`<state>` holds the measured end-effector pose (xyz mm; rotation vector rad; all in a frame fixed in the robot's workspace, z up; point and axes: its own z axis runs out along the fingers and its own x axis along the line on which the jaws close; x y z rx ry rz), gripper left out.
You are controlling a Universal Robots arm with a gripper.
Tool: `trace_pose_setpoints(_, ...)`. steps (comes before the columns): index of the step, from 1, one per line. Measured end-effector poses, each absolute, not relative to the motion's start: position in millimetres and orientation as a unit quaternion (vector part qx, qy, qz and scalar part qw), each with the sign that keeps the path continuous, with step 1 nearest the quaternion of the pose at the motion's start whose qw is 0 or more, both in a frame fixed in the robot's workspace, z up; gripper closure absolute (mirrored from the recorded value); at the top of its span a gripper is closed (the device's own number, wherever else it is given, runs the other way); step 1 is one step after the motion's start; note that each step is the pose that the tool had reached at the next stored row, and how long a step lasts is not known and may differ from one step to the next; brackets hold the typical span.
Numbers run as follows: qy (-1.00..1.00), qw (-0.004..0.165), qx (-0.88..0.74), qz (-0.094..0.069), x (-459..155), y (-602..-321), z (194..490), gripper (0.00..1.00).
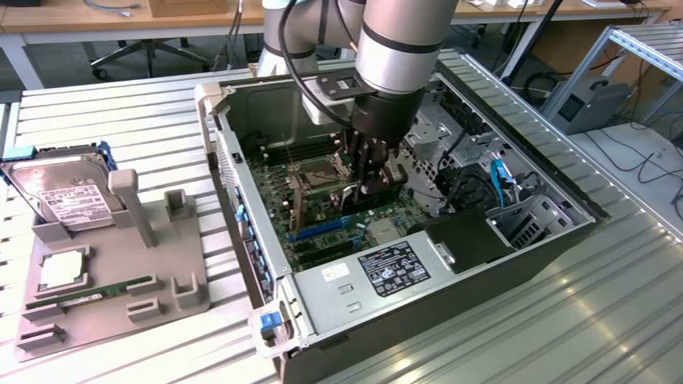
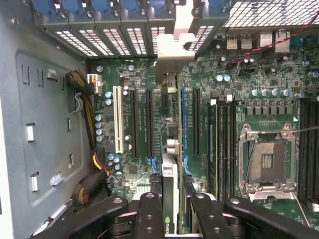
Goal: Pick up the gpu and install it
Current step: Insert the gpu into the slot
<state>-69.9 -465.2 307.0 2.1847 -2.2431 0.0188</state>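
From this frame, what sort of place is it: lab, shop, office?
Probably a robotics lab or workshop bench: an open PC case lies on a slatted metal table under the arm, a grey parts fixture beside it, desks and an office chair behind.

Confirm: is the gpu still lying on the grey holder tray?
No: the gripper holds the gpu edge-on above the motherboard slots inside the computer case.

Robotics lab or electronics workshop, open desktop computer case [image 1: 449, 272] on a slatted aluminium table [image 1: 128, 104], grey parts fixture [image 1: 117, 272] holding a hard drive [image 1: 64, 196], office chair [image 1: 144, 52], wooden desks [image 1: 117, 20], cables on the floor [image 1: 641, 160]
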Motion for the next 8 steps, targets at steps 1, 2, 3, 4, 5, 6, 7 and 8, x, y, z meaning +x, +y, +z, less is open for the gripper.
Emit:
trace_pose_setpoints(1, -0.716, 0.005, 0.698, 0.006, -70.4, -465.2, 306.8, 0.73)
trace_pose_setpoints(2, -0.716, 0.005, 0.698, 0.006, -71.0, -465.2, 306.5, 0.73)
trace_pose_setpoints(3, -0.716, 0.005, 0.698, 0.006, -71.7, -465.2, 306.3, 0.73)
trace_pose_setpoints(4, -0.716, 0.005, 0.698, 0.006, -72.3, -465.1, 306.1, 0.73)
trace_pose_setpoints(5, -0.716, 0.005, 0.698, 0.006, -72.8, -465.1, 305.9, 0.73)
trace_pose_setpoints(6, -0.716, 0.005, 0.698, 0.006, -73.3, -465.1, 305.7, 0.73)
trace_pose_setpoints(7, -0.716, 0.005, 0.698, 0.006, -73.7, -465.1, 305.5, 0.73)
trace_pose_setpoints(8, -0.716, 0.005, 0.698, 0.006, -74.2, -465.1, 305.4, 0.73)
